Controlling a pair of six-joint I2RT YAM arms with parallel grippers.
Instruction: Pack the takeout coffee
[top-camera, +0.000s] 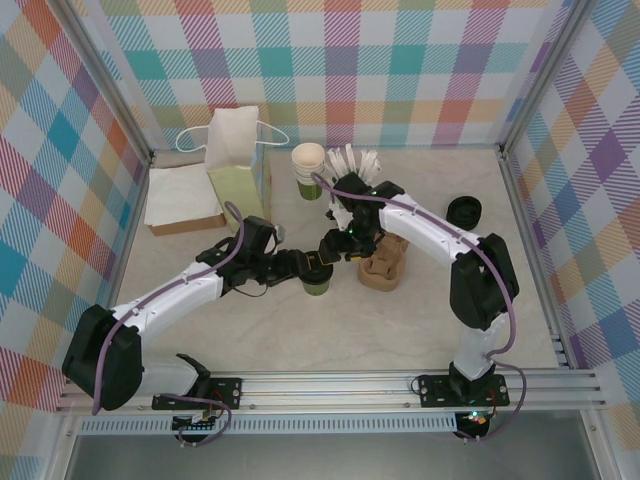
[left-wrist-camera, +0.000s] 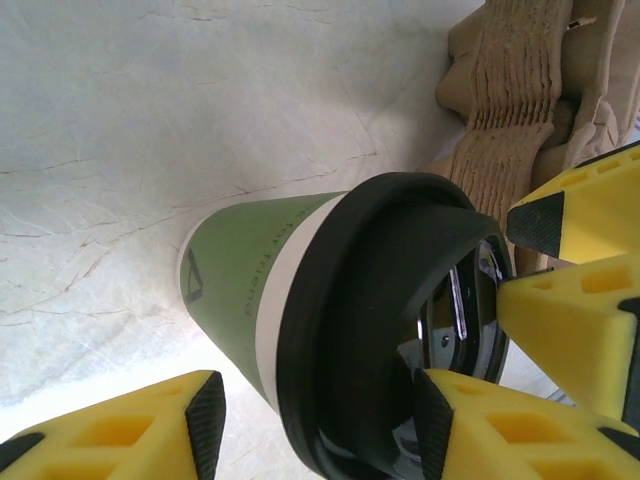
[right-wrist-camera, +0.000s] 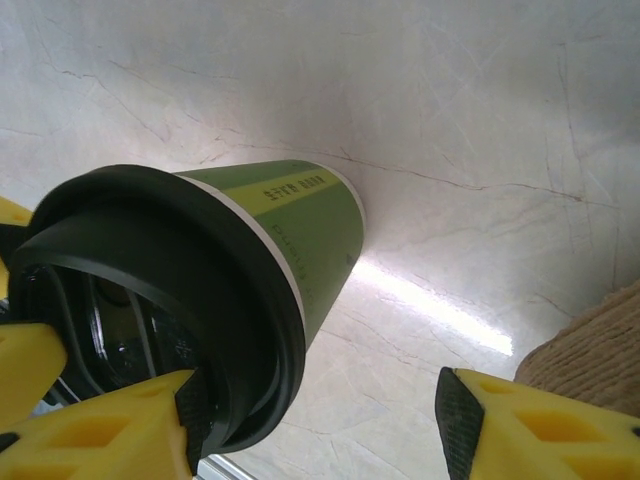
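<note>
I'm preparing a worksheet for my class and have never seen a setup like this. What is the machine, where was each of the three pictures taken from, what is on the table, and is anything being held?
These are two robot arms bolted to a table's near edge. The overhead picture looks down from above and behind them; the other two come from cameras on each wrist, so the yellow fingers belong to the grippers.

On the table stand a green takeout coffee cup with a black lid, a brown cardboard cup carrier, a paper bag, a stack of cups, a cup of white stirrers, napkins and a spare black lid.

The left gripper and right gripper both meet at the cup. Their fingers flank its lid, but a firm grip isn't clear.
</note>
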